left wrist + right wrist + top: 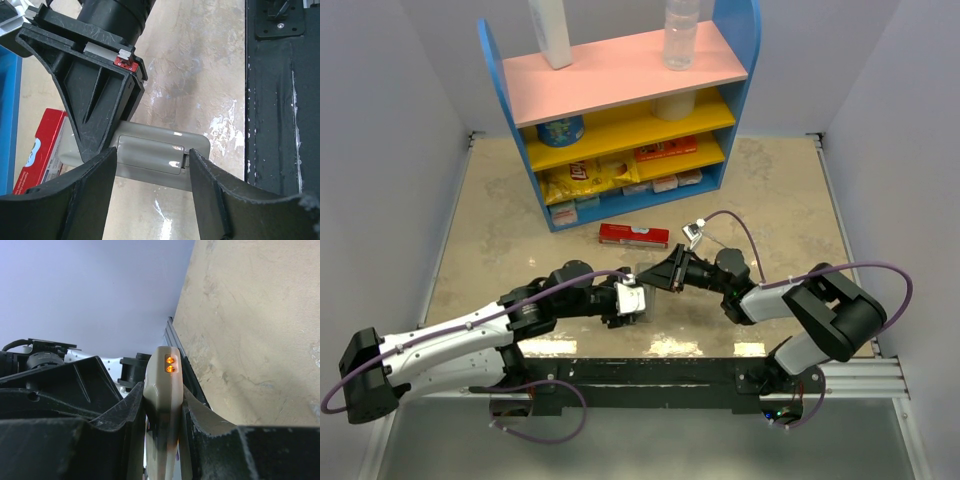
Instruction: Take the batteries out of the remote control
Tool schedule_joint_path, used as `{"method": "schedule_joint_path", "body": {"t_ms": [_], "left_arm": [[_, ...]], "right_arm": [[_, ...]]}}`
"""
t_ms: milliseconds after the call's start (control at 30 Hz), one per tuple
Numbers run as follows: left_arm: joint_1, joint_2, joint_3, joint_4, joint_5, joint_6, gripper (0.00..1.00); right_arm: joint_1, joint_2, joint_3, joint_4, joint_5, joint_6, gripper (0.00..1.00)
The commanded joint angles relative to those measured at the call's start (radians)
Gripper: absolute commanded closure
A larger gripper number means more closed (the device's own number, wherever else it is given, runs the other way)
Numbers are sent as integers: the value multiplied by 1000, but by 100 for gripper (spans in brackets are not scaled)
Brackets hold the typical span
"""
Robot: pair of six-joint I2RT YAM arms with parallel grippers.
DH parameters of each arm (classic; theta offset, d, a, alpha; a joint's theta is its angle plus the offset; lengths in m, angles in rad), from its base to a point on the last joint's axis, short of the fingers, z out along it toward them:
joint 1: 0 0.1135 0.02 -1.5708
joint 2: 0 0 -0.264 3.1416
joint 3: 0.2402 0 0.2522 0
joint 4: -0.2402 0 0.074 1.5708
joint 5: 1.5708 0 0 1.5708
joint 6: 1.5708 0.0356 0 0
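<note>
Remote control (155, 157) sitting between both grippers mid-table, left gripper (632, 298) left, right gripper (665, 273) right; red box (634, 235) lying just beyond.

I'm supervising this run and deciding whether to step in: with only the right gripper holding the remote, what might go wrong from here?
1. Only the right gripper clamps the remote control above the table; uneven pulling may twist it free.
2. The battery cover looks closed, and the left gripper is free, so opening it means working against the right gripper's hold, risking a drop.
3. Freed batteries would likely roll across the table.
</note>
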Motion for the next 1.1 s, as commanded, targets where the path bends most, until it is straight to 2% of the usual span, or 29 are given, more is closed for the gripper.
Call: {"method": "schedule_joint_path", "body": {"t_ms": [0, 567, 1067], "left_arm": [[-3, -7, 6, -3, 42, 19, 36], [-3, 30, 11, 12, -53, 39, 36], [-3, 37, 0, 56, -35, 51, 36]], "right_arm": [[3, -11, 1, 59, -16, 13, 100], [3, -25, 1, 42, -19, 5, 100], [8, -14, 3, 60, -27, 16, 100]]}}
